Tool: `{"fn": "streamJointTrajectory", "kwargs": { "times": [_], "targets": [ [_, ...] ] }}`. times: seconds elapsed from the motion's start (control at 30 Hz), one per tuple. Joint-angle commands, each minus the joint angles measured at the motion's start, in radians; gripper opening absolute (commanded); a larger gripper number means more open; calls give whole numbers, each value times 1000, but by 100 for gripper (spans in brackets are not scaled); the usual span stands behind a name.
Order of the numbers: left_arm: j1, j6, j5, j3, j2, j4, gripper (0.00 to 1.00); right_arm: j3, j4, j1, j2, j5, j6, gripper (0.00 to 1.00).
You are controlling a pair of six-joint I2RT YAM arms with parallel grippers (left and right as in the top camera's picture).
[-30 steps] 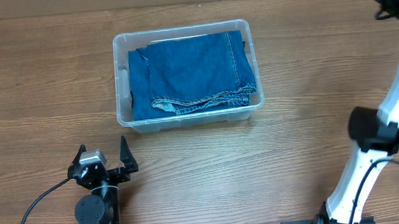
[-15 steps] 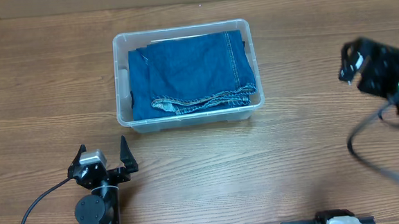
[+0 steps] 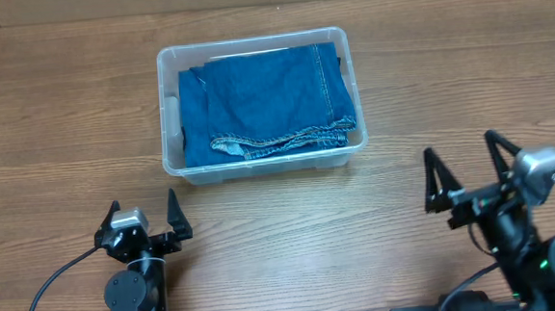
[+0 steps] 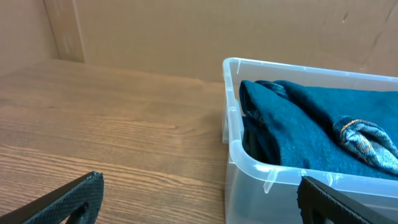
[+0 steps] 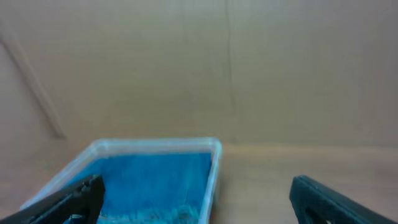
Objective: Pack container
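Wood-grained table (image 3: 53,111) was seen under everything. Toward its far middle the container (image 3: 169,114) was set, and folded blue denim (image 3: 269,103) was packed inside, nearly wall to wall. Nearer the front edge, the left gripper (image 3: 143,202) was held with jaws spread wide and nothing between them, below the container's front left corner. The right gripper (image 3: 461,149) was likewise spread and empty, off to the front right, well apart from the container.

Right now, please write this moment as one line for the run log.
container: holds folded blue denim | left gripper: open, empty | right gripper: open, empty
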Motion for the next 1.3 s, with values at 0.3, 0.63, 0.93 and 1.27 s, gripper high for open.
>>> {"fn": "streamJointTrajectory", "kwargs": {
  "times": [0.3,0.63,0.93,1.27],
  "targets": [
    [6,15,5,-5,-8,4,100,-454,285,3,-245,72,215,100],
    [6,15,6,-5,-8,4,100,-592,378,3,-285,78,216,100],
    [6,15,5,-5,-8,4,100,-656,398,11,-294,79,214,100],
    [6,15,5,-5,-8,4,100,-656,318,79,-319,168,212,100]
  ]
}}
